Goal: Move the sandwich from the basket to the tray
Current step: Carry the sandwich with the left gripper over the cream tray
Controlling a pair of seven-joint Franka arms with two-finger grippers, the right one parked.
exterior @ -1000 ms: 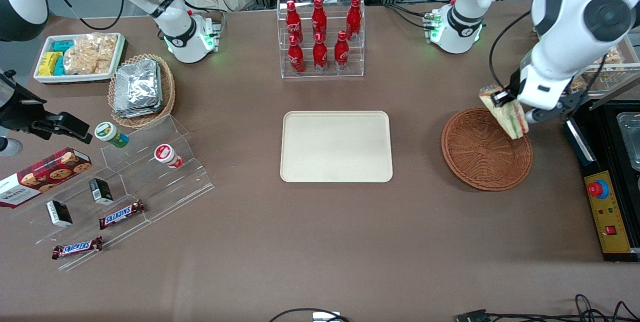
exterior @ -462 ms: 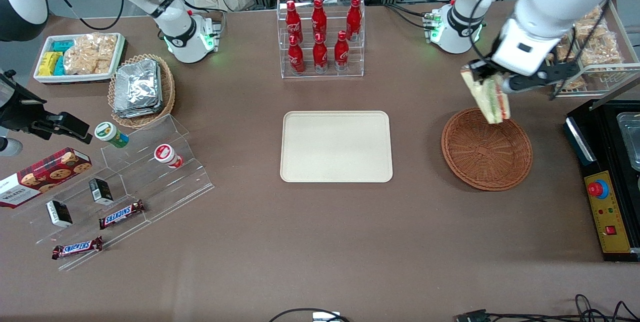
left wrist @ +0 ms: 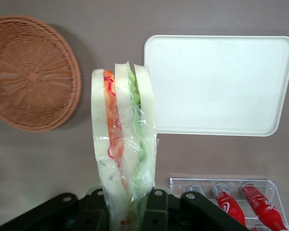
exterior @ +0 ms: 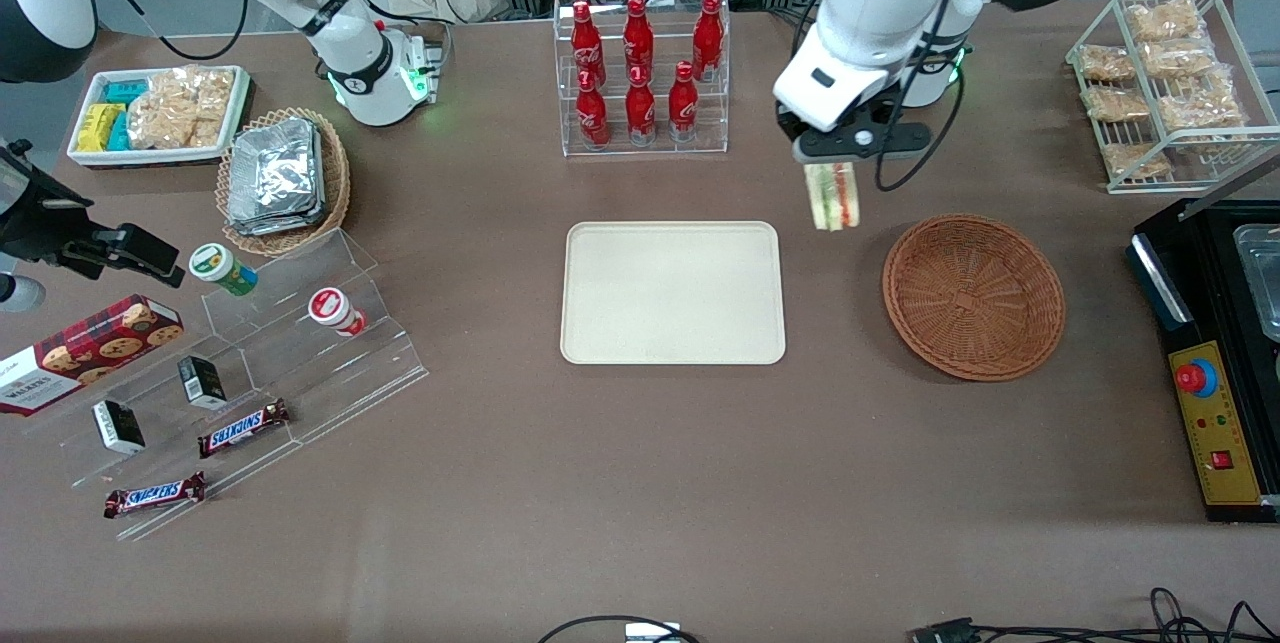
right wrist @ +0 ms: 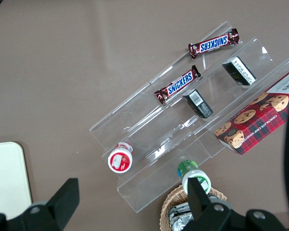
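My left gripper is shut on the sandwich, a plastic-wrapped wedge of white bread with green, orange and red layers. It hangs in the air above the bare table between the tray and the basket, a little farther from the front camera than both. The wrist view shows the sandwich pinched between the fingers of the gripper, with the cream tray and the empty reddish-brown basket on the table below. The tray has nothing on it.
A clear rack of red cola bottles stands close beside the gripper. A wire rack of snack bags and a black appliance are at the working arm's end. A foil-packet basket, snack dish and acrylic steps lie toward the parked arm's end.
My gripper has lifted the sandwich out from over the basket and carried it sideways toward the tray, ending above the table between basket and tray.
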